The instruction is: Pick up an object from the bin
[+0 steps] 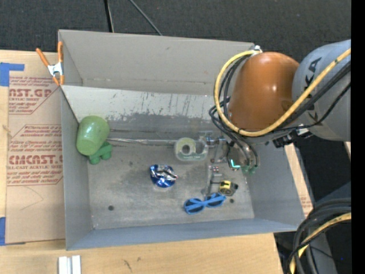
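Hand (215,174), open or closed unclear, hangs between pale tape roll (185,148), blue glasses (203,204), crumpled blue wrapper (162,176)

Yellow-black obj. (227,188), kind prob. indiscernible

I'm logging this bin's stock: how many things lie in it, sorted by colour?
Green: 3, a cup at the left, a smaller darker thing against it and a pale ring mid-bin.
Blue: 2, a crumpled wrapper and glasses near the front.
Yellow and black: 1, a small piece beside the glasses.
Total: 6.
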Controlling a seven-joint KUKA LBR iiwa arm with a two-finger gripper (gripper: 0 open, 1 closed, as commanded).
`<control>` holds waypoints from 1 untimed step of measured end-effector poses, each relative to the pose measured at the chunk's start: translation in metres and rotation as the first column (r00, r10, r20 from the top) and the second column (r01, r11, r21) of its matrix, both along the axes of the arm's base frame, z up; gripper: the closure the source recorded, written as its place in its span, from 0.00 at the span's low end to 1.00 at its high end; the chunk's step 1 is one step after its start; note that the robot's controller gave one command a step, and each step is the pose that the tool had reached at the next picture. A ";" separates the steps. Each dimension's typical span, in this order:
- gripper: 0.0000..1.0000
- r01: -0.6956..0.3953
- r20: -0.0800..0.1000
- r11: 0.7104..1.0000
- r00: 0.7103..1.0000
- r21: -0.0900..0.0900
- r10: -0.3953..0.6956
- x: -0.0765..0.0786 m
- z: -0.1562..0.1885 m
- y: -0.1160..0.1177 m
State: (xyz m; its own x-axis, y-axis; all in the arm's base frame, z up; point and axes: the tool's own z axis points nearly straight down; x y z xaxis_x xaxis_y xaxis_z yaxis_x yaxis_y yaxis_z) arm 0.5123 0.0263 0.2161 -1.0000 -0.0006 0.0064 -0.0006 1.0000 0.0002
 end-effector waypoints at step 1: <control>0.00 -0.147 0.004 0.989 0.989 0.000 0.147 -0.022 -0.149 -0.057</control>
